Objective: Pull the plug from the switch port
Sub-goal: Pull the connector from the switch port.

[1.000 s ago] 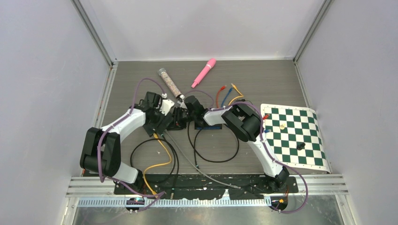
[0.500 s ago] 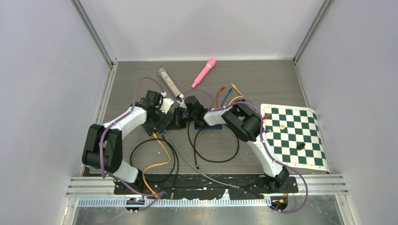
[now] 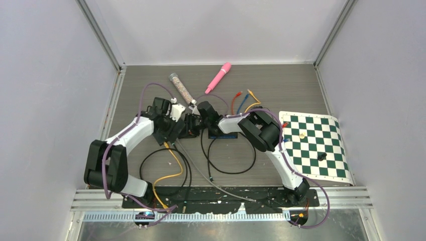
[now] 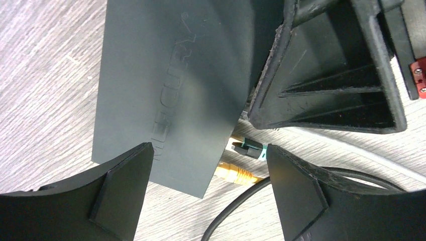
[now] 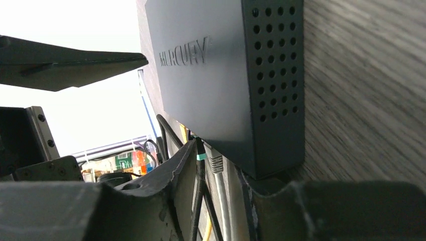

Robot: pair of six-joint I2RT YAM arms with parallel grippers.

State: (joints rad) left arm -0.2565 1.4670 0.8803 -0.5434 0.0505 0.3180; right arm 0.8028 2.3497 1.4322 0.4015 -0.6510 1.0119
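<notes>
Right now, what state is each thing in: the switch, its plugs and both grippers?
Switch: lying flat, three plugs in its edge.
Black plug: seated in its port, not gripped.
Yellow plug: seated in its port, not gripped.
Left gripper: open, one finger on each side of the plugs.
Right gripper: up against the switch; whether it grips is unclear.

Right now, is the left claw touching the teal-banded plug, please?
Cannot tell. Left wrist view: the teal-banded plug ends right at the finger edge of the open left claw; neither gap nor contact shows.
</notes>
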